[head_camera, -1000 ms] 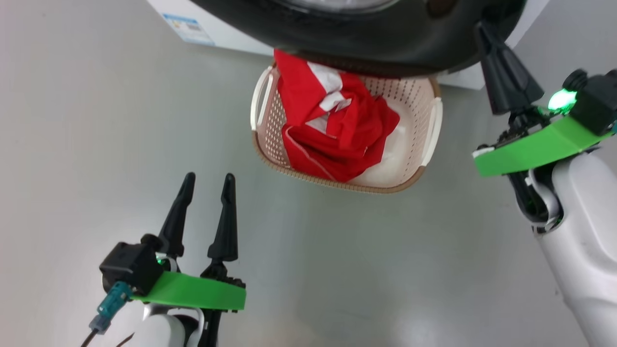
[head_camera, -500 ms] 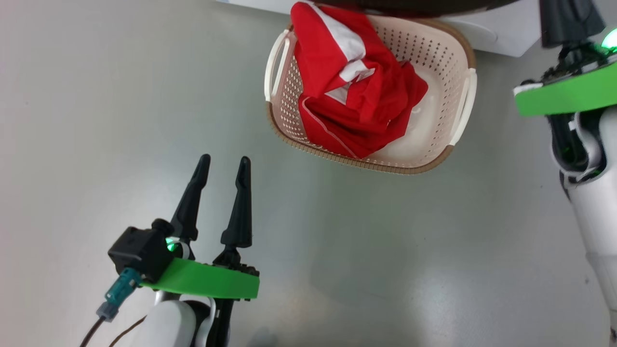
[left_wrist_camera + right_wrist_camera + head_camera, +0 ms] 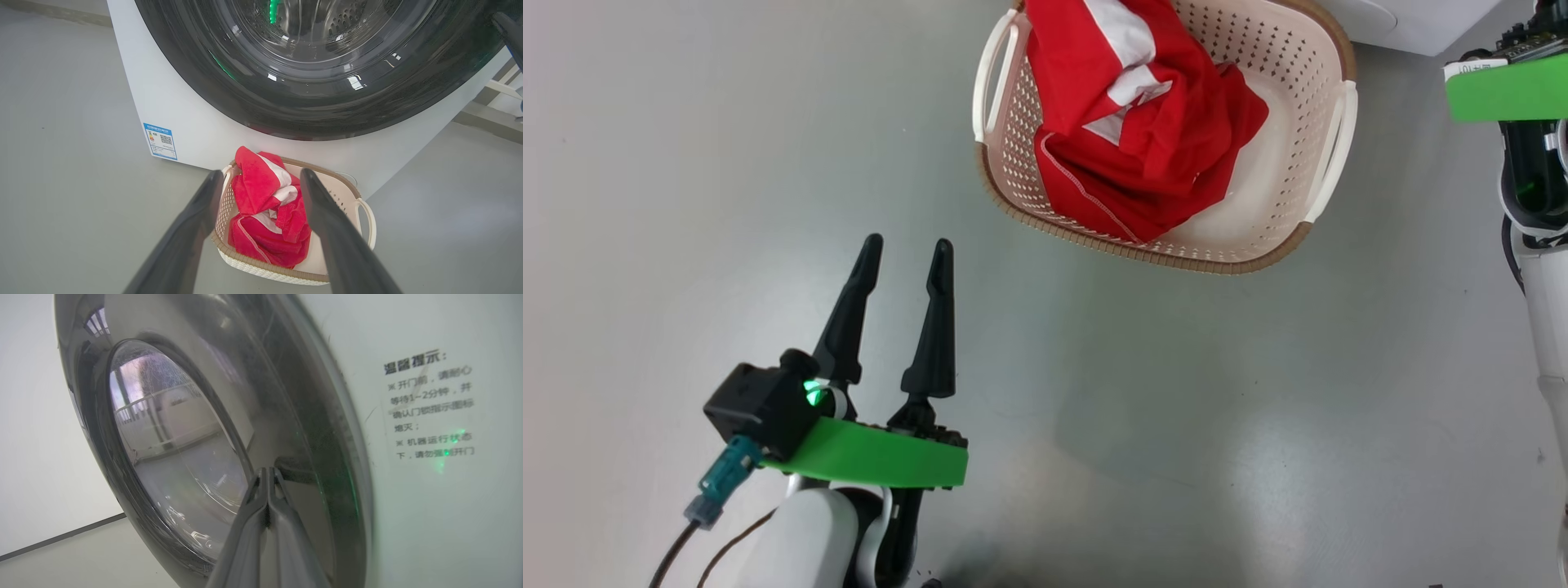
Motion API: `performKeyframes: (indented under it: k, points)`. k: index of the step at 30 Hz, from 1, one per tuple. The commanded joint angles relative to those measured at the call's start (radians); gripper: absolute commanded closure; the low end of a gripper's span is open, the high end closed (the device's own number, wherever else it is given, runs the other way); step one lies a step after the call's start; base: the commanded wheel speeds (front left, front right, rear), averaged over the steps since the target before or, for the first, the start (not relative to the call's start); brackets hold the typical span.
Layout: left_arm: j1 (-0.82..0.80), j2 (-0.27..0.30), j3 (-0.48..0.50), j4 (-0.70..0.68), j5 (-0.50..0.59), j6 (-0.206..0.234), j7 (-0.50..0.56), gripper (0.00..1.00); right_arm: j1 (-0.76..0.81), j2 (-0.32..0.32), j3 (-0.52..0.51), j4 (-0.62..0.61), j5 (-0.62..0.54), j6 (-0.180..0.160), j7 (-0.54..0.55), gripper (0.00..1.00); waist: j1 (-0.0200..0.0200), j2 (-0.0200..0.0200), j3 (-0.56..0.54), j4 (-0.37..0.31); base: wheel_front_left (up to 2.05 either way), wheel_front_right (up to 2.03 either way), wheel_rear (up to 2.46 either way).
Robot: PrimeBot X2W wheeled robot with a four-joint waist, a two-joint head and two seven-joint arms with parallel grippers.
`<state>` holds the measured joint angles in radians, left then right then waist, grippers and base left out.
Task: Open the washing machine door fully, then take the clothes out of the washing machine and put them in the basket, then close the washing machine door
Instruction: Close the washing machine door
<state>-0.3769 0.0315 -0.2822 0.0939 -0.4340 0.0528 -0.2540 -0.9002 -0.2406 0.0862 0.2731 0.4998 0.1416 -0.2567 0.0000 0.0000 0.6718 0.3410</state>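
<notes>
Head view, floor: the floor (image 3: 1176,425) is smooth, grey and a bit shiny.
Head view, basket: the basket (image 3: 1327,155) stands on the floor, just beside a white corner of the washing machine (image 3: 1405,24). The red and white clothes (image 3: 1143,139) lie inside it.
Head view, left claw: the left claw (image 3: 908,243) is spread and holds nothing.
Left wrist view, door: the washing machine door (image 3: 310,110) sits flat against the white front, above the basket. A blue label (image 3: 160,141) is low down.
Right wrist view, right claw: the right claw (image 3: 267,473) is pressed together, with its tips by the door's dark rim. A pale wall (image 3: 41,457) meets the grey floor behind.
</notes>
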Motion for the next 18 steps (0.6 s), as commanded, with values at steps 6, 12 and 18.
performKeyframes:
  k: [6,12,18]
  points:
    - [0.006,0.019,0.041,-0.017,0.011,0.004,-0.008,0.00,0.010,0.003,0.045,-0.012,0.000,-0.011,-0.005,1.00,0.0000,0.0000,-0.034,-0.016,0.00,0.00,0.00]
    - [0.025,0.019,0.060,-0.003,0.037,-0.005,-0.008,0.00,0.112,-0.003,0.101,-0.015,-0.002,-0.011,-0.005,0.75,0.0000,0.0000,-0.090,-0.040,0.00,0.00,0.00]
    - [0.047,0.019,0.096,0.012,0.077,-0.022,-0.008,0.00,0.230,0.001,0.130,-0.028,0.004,-0.011,-0.005,0.00,0.0000,0.0000,-0.153,-0.077,0.00,0.00,0.00]
